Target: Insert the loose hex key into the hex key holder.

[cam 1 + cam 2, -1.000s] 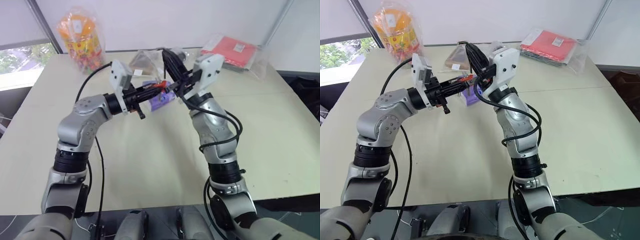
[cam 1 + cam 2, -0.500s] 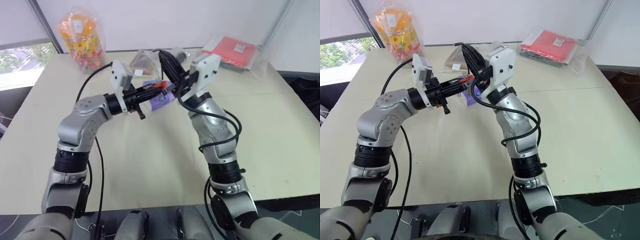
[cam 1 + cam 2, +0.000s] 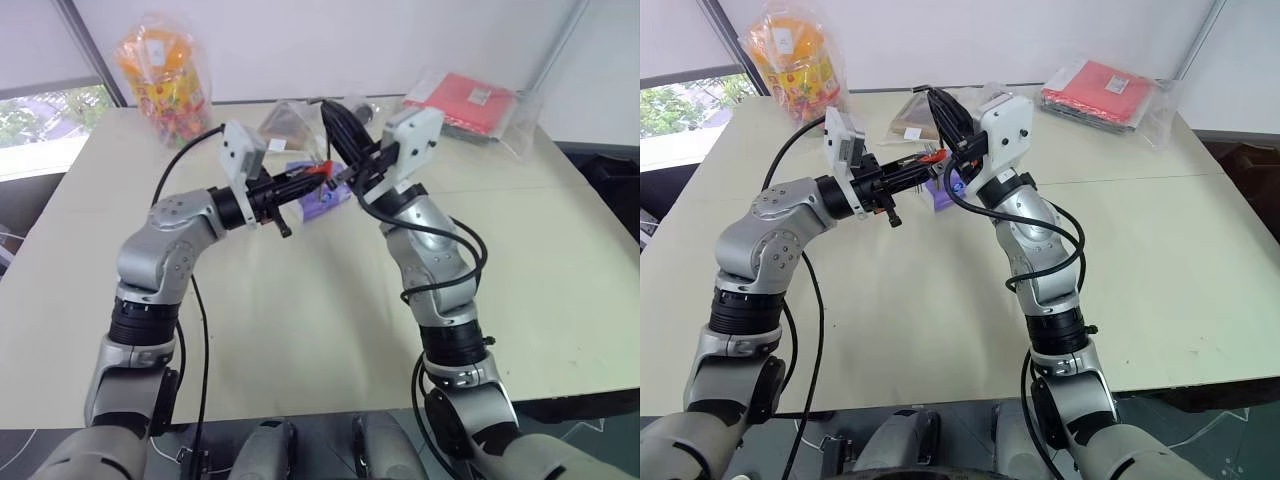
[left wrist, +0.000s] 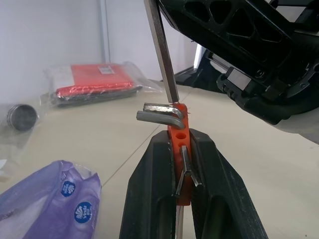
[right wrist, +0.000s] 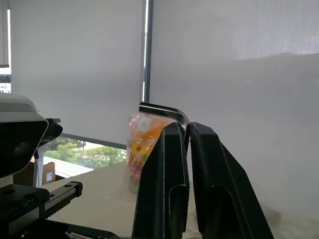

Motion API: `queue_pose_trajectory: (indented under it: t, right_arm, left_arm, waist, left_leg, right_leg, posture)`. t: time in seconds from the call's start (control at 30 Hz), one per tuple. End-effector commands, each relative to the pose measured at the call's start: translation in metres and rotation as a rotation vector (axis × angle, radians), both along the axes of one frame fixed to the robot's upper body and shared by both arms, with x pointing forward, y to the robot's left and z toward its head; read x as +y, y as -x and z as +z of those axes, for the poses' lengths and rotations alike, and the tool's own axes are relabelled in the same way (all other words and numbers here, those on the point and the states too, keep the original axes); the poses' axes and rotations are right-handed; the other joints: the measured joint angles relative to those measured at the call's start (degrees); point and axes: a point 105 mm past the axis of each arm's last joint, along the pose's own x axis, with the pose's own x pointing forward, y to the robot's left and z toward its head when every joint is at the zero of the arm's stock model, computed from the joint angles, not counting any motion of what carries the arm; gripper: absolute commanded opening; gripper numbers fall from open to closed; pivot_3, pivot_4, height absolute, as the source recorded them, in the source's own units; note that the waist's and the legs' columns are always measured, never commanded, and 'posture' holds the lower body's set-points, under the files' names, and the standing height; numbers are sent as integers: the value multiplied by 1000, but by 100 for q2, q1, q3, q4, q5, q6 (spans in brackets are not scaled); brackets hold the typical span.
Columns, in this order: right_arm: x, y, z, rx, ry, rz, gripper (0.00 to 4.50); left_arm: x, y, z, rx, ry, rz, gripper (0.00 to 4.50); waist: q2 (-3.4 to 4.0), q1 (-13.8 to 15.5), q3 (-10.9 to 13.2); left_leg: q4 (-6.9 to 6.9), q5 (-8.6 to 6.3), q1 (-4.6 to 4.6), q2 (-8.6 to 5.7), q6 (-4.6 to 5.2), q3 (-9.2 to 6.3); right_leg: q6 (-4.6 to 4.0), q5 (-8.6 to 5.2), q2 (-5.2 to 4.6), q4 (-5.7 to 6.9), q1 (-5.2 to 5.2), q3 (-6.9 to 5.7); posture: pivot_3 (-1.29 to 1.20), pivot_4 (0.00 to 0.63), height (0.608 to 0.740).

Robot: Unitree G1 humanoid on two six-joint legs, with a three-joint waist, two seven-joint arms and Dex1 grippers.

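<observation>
The red-orange hex key holder (image 4: 180, 149) is clamped between my left gripper's (image 4: 180, 138) black fingers, above the table's middle, with several short grey keys sticking out of it. In the left eye view the holder (image 3: 322, 170) sits at the left gripper's (image 3: 316, 180) tip. My right gripper (image 5: 188, 128) is shut on the loose hex key (image 5: 167, 110) at its bend. The key's long shaft (image 4: 160, 55) runs down to the holder's top edge, and its tip touches the holder there. The right gripper (image 3: 330, 108) stands just above and behind the holder.
On the cream table (image 3: 300, 330) lie a purple tissue packet (image 3: 318, 203) under the grippers, a brown pouch (image 3: 285, 120), an orange snack bag (image 3: 160, 75) at the far left, a red packet in clear plastic (image 3: 470, 100) at the far right, and a small round tin (image 4: 22, 117).
</observation>
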Motion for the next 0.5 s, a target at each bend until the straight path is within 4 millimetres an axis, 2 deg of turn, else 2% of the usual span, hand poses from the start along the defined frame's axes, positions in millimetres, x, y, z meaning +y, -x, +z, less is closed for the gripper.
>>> queue_pose_trajectory:
  t: [0.03,0.5]
  right_arm:
    - [1,7,12,-55,-13,6,16]
    - [4,8,9,-55,4,17,16]
  left_arm:
    - [0,4,15,-61,19,-6,0]
    - [-1,3,16,-62,21,0,0]
  waist:
    - [0,0,0]
    - [0,0,0]
  left_leg:
    - [0,0,0,0,0,0]
    - [0,0,0,0,0,0]
  right_leg:
    - [0,0,0,0,0,0]
    - [0,0,1,0,0,0]
  posture:
    - [0,150,740]
    - [0,150,740]
